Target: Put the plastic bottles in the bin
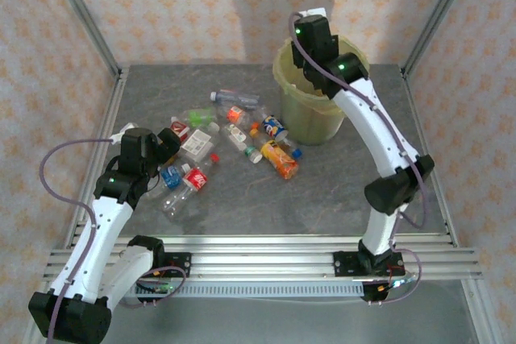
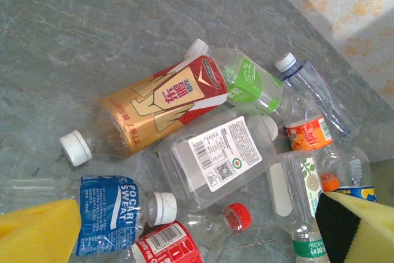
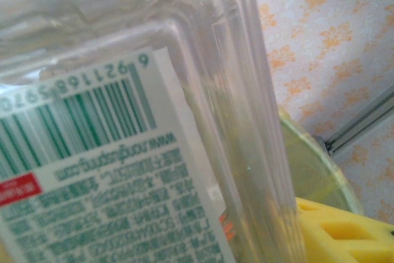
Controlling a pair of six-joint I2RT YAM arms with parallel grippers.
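- Overhead, bright even light is seen; soft shadows are cast on the wall (image 1: pixel 201 14) at 12 o'clock.
- The clear bottle (image 3: pixel 123 60) is rendered slightly blurred at the right wrist lens.

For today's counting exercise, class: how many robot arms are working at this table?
2. The left arm bends over the bottles on the left of the table; the right arm reaches up to the bin at the back right.

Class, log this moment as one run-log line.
left gripper: jaws open above bottle pile | right gripper: shut on clear bottle above bin
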